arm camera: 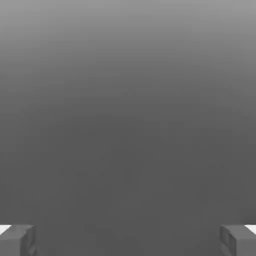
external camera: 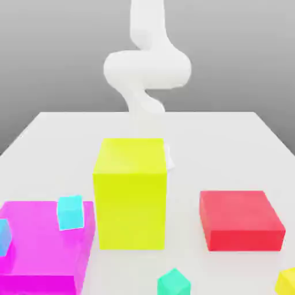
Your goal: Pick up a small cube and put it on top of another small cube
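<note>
- Exterior view: white tabletop [external camera: 242, 138] against a grey backdrop, with the white arm [external camera: 147, 69] coming down from the top behind the blocks.
- Dead centre there's a tall yellow block [external camera: 131, 193], standing upright and covering the lower end of the arm, so just a sliver of white pokes out beside its top corner on the exterior view's right.
- On the exterior view's right, apart from the tall block, sits a low red block [external camera: 242, 220], flat on the tabletop.
- On the exterior view's left there's a wide magenta slab [external camera: 37, 253], its edge right next to the tall block; can't tell if they actually touch.
- A cyan cube [external camera: 70, 212] sits on the slab near its back corner, and a blue cube [external camera: 3, 236] is cut off at the left edge, also on the slab as far as I can see.
- Near the front, a teal cube [external camera: 173, 282] rests on the tabletop in front of the tall block, turned a bit.
- The small yellow cube [external camera: 286, 282] is in the front corner on the exterior view's right, partly cut by the frame, well apart from the red block and far from the arm.
- Hand view: mostly plain grey gradient, with the end effector [arm camera: 128, 240] showing as two grey fingertips [arm camera: 17, 240] at opposite edges, spread wide with nothing between them.
</note>
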